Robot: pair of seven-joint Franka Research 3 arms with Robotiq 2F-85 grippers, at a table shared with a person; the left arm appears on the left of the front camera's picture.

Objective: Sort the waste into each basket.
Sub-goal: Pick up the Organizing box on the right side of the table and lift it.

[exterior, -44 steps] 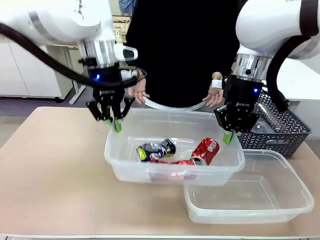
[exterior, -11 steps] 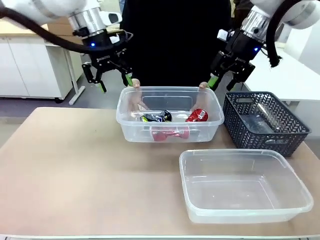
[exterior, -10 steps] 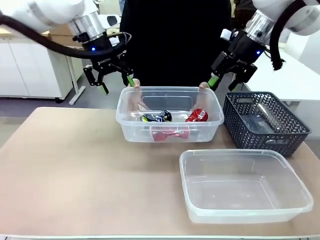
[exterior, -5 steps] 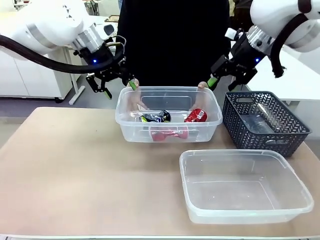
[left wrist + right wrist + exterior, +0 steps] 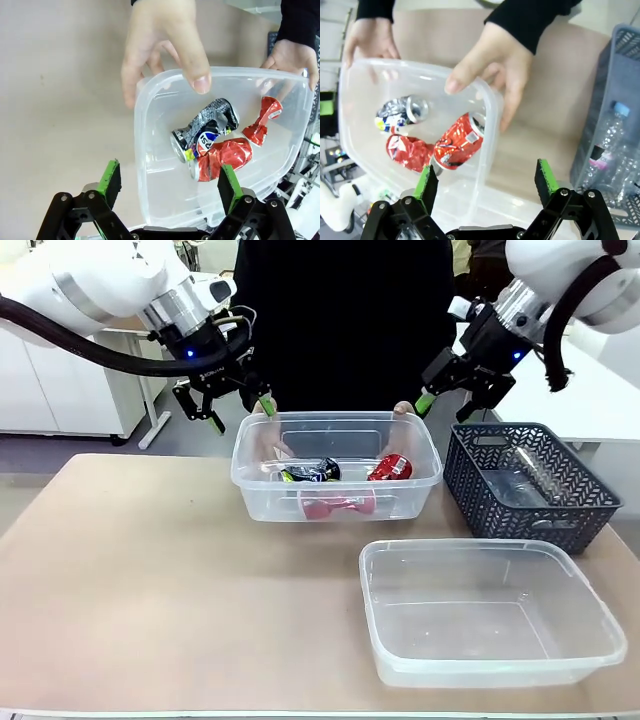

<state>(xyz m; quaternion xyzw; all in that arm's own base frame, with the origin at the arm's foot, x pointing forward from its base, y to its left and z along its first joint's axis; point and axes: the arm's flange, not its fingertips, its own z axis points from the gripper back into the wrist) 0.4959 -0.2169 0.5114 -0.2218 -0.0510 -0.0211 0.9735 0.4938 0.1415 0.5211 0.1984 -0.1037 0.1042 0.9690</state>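
Left gripper [image 5: 240, 412] and right gripper [image 5: 447, 405] hang by the far corners of the farther tub [image 5: 258, 498], each with jaws spread wide and holding nothing. Nearest on the bench [image 5: 130, 570] sits the other clear tub [image 5: 480, 672]. The farther tub holds two crushed red cans [image 5: 390, 468] and a black-and-silver can [image 5: 312, 475]. A person's hands [image 5: 165, 45] grip its far rim. Right of it, the dark lattice basket [image 5: 560, 512] holds plastic bottles [image 5: 612, 150].

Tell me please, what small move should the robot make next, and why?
Probably move the right hand over the dark basket for a bottle: it is open and empty, the near tub holds nothing, and a person's hands grip the tub of cans.
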